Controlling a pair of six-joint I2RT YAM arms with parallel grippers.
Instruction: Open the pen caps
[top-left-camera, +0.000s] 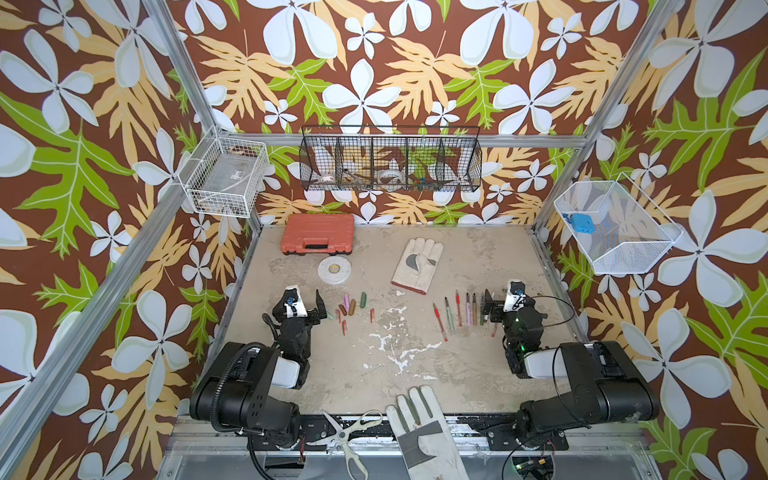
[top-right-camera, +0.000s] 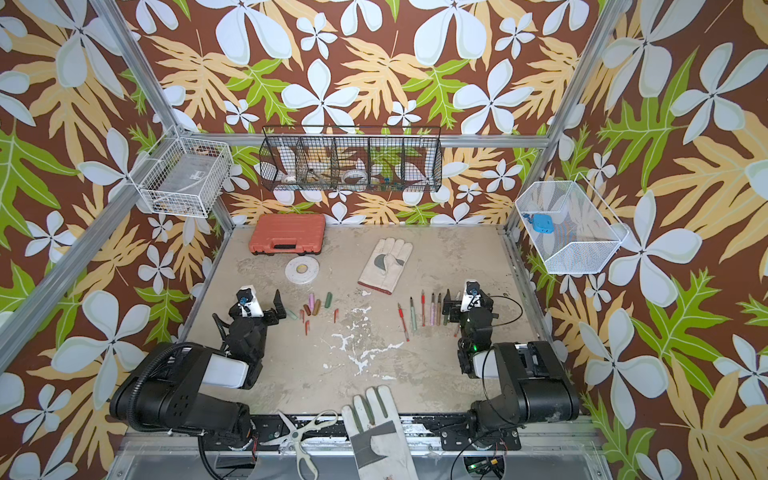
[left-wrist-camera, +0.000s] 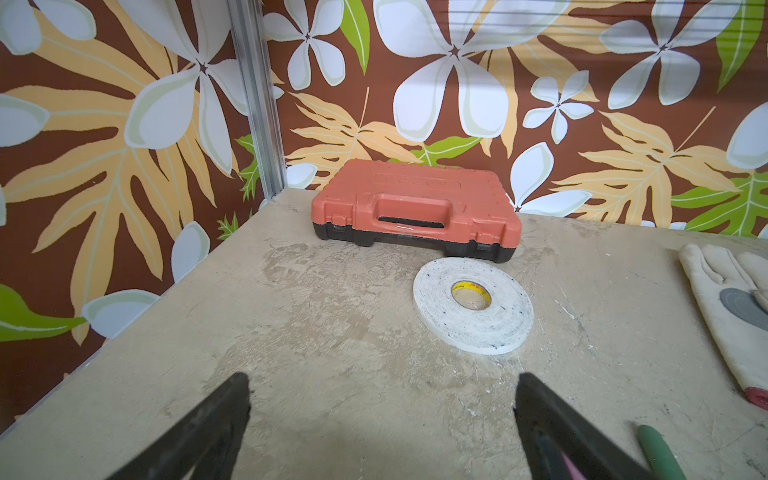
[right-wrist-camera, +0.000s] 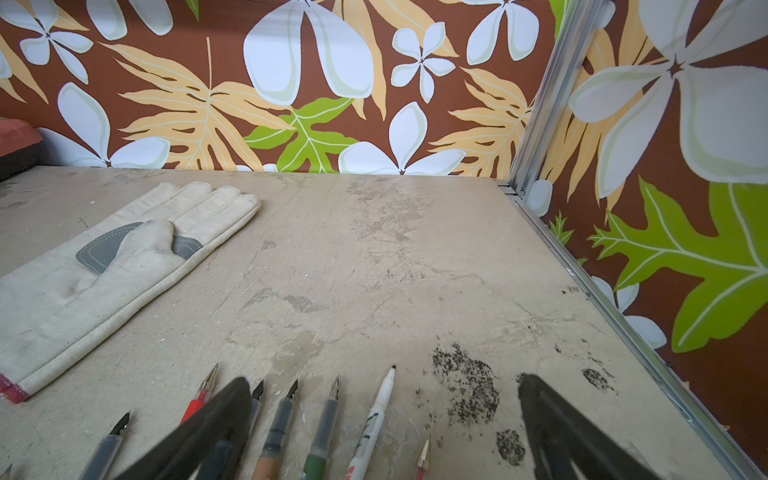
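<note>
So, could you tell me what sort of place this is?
Likely a robot test cell, not a workshop: floral-print walls on a metal frame, a wire basket hung on it, two arms mounted at the table edge.

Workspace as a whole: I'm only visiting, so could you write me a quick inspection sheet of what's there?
Surface: worn beige table, white flaked patches, dark specks on the right.
Job's things: pen caps lie loose in a cluster beside the left hand; pens lie in a row, tips bare, beside the right hand.
Clutter: orange case, tape roll, back glove, front glove, scissors.
Hands: both open, empty.
Cables: black hose on the left arm; thin black loop at the right arm.
Surroundings: floral walls; black basket, white basket, mesh basket.
</note>
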